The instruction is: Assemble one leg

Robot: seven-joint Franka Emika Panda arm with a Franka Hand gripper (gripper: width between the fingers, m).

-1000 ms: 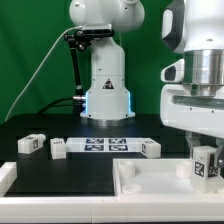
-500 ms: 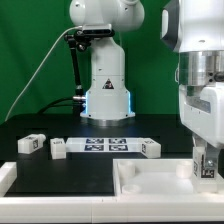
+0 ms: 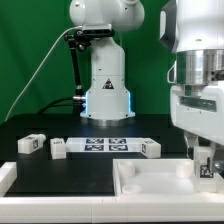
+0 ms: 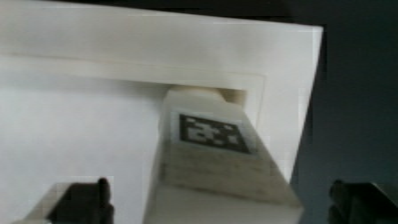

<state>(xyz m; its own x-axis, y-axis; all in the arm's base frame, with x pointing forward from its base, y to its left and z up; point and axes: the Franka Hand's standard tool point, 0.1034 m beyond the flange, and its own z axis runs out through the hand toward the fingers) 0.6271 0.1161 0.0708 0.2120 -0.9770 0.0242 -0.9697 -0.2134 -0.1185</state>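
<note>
One leg (image 4: 215,147), a white block with a black-and-white tag, stands upright in the corner of the large white tray (image 3: 150,176) at the exterior view's right. It also shows in the exterior view (image 3: 205,166). My gripper (image 3: 205,172) is straight above it. In the wrist view the gripper (image 4: 217,205) has one dark fingertip (image 4: 82,200) on each side of the leg, with a gap to the leg on both sides, so it is open. Three more legs (image 3: 32,144), (image 3: 58,149), (image 3: 150,148) lie on the black table.
The marker board (image 3: 105,145) lies flat between the loose legs at mid-table. The arm's white base (image 3: 105,90) stands behind it. The tray's raised rim (image 3: 125,170) runs along the front right of the table.
The gripper has turned about its vertical axis over the leg. The leg's tag still faces the exterior camera. The loose legs have not moved.
</note>
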